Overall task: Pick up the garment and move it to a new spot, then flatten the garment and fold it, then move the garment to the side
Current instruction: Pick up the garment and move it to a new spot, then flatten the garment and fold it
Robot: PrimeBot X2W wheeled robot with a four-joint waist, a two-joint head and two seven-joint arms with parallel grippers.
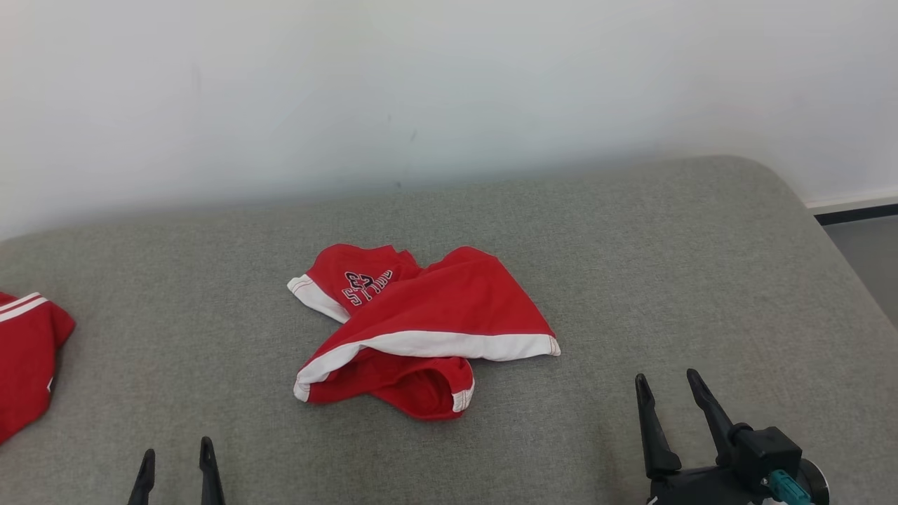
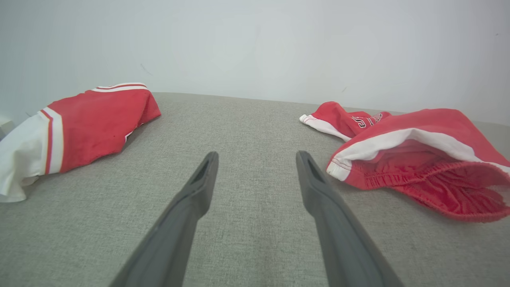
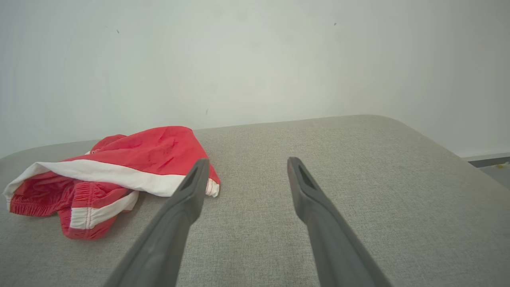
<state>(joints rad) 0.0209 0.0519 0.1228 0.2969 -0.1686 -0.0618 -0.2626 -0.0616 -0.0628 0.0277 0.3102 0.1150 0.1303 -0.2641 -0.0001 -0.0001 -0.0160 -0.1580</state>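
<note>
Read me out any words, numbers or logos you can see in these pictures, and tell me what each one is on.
"BULLS", probably: dark white-edged letters on the crumpled red garment, upside down in the head view and creased, so not certain.
Digits beside that word, perhaps "23": too creased to read for sure.
Red and white garment at the left: no text visible.

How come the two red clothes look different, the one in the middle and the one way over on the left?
The middle garment is scrunched in a heap; the left garment lies smoother. The middle garment shows dark letters; the left garment has thin red-and-white stripes instead. Both are red with white trim, resting on the grey cushion.
</note>
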